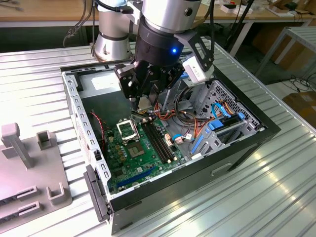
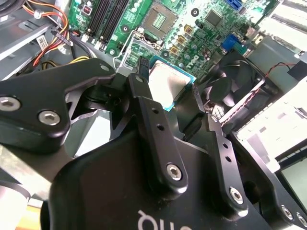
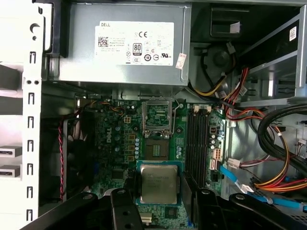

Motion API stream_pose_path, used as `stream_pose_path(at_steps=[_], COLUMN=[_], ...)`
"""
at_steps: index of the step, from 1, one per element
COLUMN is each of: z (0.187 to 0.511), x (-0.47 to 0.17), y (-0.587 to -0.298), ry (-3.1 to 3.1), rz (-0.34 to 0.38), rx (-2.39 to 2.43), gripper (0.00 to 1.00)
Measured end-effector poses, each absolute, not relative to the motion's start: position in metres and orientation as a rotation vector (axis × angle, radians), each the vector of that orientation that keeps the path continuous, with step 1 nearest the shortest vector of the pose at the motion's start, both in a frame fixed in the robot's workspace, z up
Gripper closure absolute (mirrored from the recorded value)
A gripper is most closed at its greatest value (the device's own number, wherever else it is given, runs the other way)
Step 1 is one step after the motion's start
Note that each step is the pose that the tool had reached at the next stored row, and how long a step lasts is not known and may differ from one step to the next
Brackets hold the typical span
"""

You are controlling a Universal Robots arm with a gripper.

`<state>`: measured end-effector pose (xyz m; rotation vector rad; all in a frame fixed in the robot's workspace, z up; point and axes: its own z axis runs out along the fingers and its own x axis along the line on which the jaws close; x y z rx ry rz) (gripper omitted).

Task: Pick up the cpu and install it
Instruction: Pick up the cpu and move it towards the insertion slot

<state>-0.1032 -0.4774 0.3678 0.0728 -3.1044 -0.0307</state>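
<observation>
In the first wrist view the gripper (image 3: pixel 159 186) pinches the cpu (image 3: pixel 158 181) by its edges near the socket (image 3: pixel 158 117); the exterior view's centre shows the whole computer case (image 1: pixel 163 197).

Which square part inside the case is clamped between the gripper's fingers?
The cpu, silver-grey with a green rim, gripped by the gripper; the socket and the dark chip sit untouched on the motherboard.

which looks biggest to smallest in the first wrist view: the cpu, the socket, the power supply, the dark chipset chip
1. power supply
2. cpu, which is nearest the camera, so its edge over the socket may be just nearness
3. socket
4. chipset chip
</observation>
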Motion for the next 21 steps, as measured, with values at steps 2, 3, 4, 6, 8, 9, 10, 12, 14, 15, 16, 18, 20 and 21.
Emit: stream_pose_path(at_steps=[2, 3, 4, 6, 8, 9, 10, 12, 14, 15, 16, 18, 20, 21], z=[0.367, 0.366, 0.366, 0.364, 0.363, 0.362, 0.362, 0.361, 0.360, 0.359, 0.358, 0.357, 0.356, 0.356], x=[-0.103, -0.103, -0.103, -0.103, -0.103, -0.103, -0.103, -0.103, -0.103, -0.103, -0.103, -0.103, -0.103, -0.103], y=[-0.477, -0.478, -0.478, -0.478, -0.478, -0.478, -0.478, -0.478, -0.478, -0.478, -0.478, -0.478, -0.478, -0.479], ry=[-3.104, -3.104, -3.104, -3.104, -3.104, -3.104, -3.104, -3.104, -3.104, -3.104, -3.104, -3.104, -3.104, -3.104], rz=[-0.031, -0.031, -0.031, -0.031, -0.031, -0.031, -0.031, -0.031, -0.031, -0.031, -0.031, -0.031, -0.031, -0.031], rx=[0.073, 0.073, 0.073, 0.073, 0.073, 0.073, 0.073, 0.073, 0.073, 0.073, 0.073, 0.073, 0.073, 0.073], gripper=[0.53, 0.53, 0.53, 0.53, 0.53, 0.53, 0.53, 0.53, 0.53, 0.53, 0.53, 0.53, 0.53, 0.53])
